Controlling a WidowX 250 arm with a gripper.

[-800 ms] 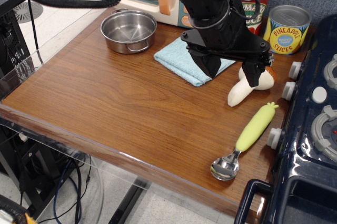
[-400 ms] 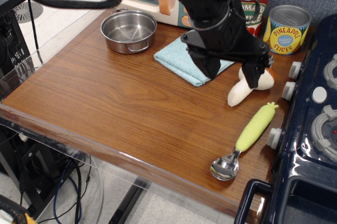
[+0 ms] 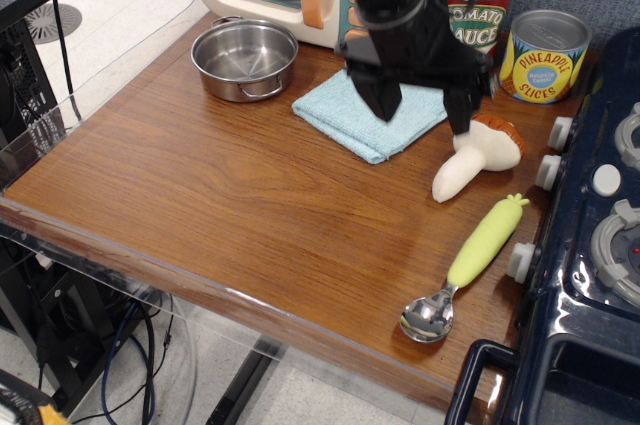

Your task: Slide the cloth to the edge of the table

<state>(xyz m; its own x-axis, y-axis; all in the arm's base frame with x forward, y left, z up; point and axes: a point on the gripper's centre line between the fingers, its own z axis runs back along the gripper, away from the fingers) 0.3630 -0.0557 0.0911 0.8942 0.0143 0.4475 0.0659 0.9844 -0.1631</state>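
A black gripper [image 3: 421, 110] hovers over the light blue cloth [image 3: 367, 115], its fingers [image 3: 384, 102] spread wide and holding nothing. The cloth lies flat at the desk's [image 3: 230, 215] back, between a steel pot [image 3: 245, 59] and a toy mushroom [image 3: 476, 158].

You have only one view here. The camera stands high, off the near edge of the table [image 3: 200, 205], and looks down and across it toward the back wall. It is rather near: the tabletop fills most of the frame. The steel pot [image 3: 245, 58] sits at the far left, the toy stove [image 3: 590, 275] cuts off at right.
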